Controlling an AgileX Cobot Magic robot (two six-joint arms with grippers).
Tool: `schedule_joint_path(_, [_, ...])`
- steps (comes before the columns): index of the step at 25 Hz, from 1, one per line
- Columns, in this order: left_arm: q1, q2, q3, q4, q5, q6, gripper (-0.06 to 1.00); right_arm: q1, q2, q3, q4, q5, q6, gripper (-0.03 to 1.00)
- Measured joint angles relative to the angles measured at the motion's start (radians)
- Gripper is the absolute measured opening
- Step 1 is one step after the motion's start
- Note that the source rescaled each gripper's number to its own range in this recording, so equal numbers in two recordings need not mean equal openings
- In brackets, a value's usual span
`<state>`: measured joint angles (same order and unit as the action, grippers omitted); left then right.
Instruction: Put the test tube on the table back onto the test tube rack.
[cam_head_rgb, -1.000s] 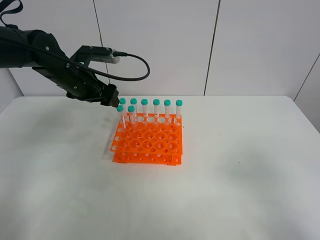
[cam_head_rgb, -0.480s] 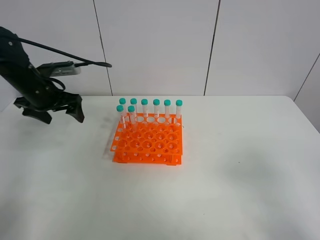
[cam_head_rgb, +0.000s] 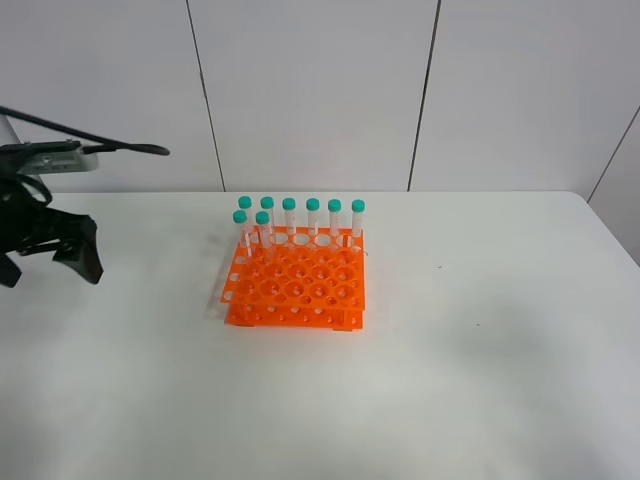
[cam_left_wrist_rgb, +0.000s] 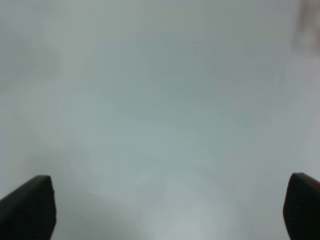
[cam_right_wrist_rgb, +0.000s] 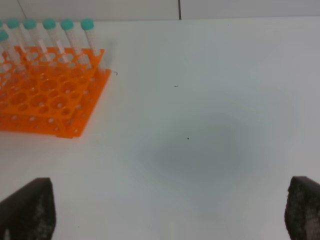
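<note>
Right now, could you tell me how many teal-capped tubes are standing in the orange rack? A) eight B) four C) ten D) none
A: in the high view, eight teal-capped tubes stand upright in the orange rack, six across its far row and two more just in front at the left end, and no tube lies on the table.

I have drawn my black left gripper (cam_head_rgb: 48, 262), jaws spread wide, well away from the bright orange plastic test tube rack (cam_head_rgb: 295, 281).
</note>
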<state>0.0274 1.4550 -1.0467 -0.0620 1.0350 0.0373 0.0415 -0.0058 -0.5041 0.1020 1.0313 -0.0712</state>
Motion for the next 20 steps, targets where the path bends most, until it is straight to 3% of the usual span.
schedule_joint_path(15, [0.0, -0.925, 0.493, 0.0, -0.01, -0.001, 1.0, 0.0, 0.0, 0.0, 0.0, 0.0, 0.0, 1.0])
schedule_joint_path(20, [0.0, -1.146, 0.525, -0.008, -0.017, -0.001, 1.0, 0.0, 0.0, 0.0, 0.0, 0.0, 0.0, 1.0])
